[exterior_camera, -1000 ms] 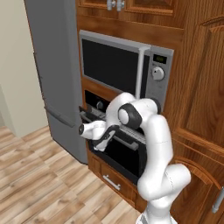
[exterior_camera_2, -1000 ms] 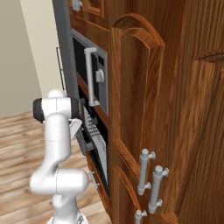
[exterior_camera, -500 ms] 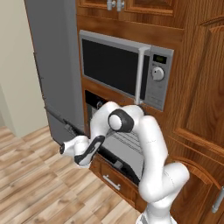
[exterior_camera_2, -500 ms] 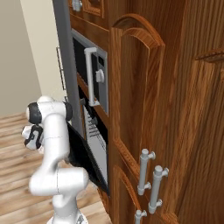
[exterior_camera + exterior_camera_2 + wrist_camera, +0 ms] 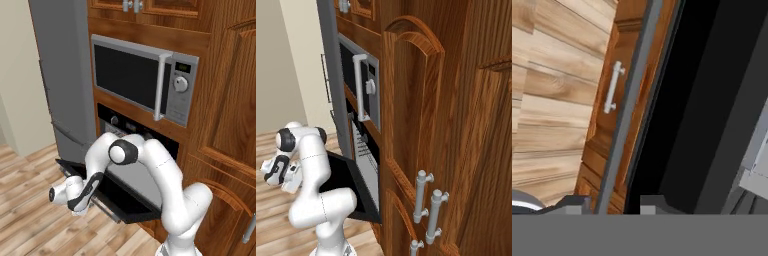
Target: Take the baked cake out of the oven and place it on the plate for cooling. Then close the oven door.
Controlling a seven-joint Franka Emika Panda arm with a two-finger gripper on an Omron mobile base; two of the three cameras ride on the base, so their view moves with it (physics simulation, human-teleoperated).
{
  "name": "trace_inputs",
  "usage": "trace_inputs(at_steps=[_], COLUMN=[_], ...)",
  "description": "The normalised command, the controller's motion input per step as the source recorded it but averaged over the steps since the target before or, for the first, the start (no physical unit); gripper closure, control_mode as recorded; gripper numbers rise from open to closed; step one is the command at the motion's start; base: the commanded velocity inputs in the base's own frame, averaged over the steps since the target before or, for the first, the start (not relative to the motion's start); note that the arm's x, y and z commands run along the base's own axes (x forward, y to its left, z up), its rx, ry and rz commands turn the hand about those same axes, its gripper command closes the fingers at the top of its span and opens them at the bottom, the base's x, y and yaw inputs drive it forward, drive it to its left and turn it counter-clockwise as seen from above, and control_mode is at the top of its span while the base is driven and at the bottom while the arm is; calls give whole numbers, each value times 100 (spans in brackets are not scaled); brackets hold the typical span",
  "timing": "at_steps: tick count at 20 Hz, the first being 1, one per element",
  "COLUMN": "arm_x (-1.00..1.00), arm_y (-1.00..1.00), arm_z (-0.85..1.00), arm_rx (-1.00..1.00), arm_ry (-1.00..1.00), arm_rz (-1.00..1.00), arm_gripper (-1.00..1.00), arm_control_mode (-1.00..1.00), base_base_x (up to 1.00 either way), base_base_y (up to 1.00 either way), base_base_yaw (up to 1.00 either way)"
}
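Open gripper straddles the oven door point(image 5: 117, 192) handle point(image 5: 627, 107) running toward 12 o'clock; a steady downward pull should finish opening.

The arm hides much of the oven point(image 5: 131, 131) cavity, so its contents perhaps cannot be told.

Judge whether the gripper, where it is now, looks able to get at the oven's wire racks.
Probably yes, after repositioning. The oven door is swung down, leaving the oven cavity and wire racks exposed. The gripper sits low at the door's outer edge, by its handle.
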Motion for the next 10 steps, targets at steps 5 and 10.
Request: trace_inputs(at_steps=[5, 10], arm_x=[-74, -58], arm_y=[14, 0], arm_z=[63, 94], arm_rx=[3, 6], arm_ry=[0, 0], arm_rz=[0, 0], arm_gripper=[-100, -100], arm_control_mode=[-100, -100], base_base_x=[0, 0], base_base_y=[0, 0], base_base_yaw=[0, 0])
